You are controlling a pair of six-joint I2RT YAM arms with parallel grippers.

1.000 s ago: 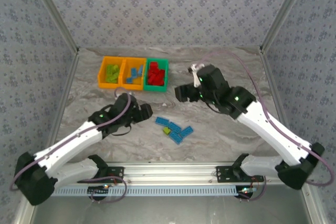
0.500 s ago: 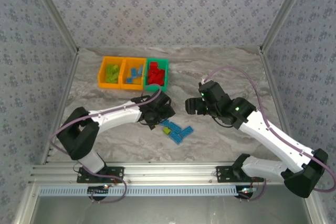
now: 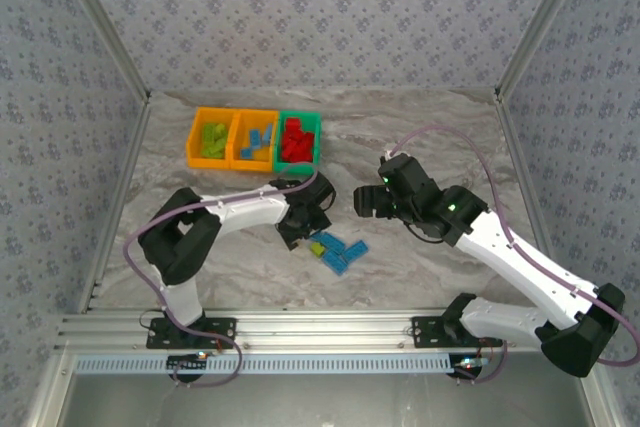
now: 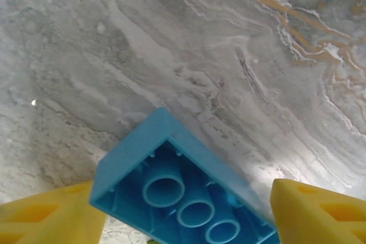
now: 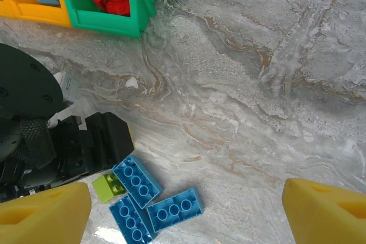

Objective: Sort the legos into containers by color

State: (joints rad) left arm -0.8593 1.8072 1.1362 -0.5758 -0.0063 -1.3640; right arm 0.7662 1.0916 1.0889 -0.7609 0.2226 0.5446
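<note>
Three joined containers stand at the back left: an orange bin with lime legos, an orange bin with blue ones, and a green bin with red ones. Several blue legos and a lime lego lie mid-table. My left gripper is down at the pile's left end. Between its yellow fingers lies an upside-down blue lego, touched at both ends, still on the table. My right gripper hovers open above the table, right of the pile, with nothing in it.
In the right wrist view the green bin and an orange bin sit top left, and three more blue legos and the lime lego lie beside the left gripper's black body. Walls enclose the marbled table.
The left gripper swung right to the pile, came down, and its jaws narrowed around a blue lego. The right gripper dropped toward the pile's right side, then held still.
</note>
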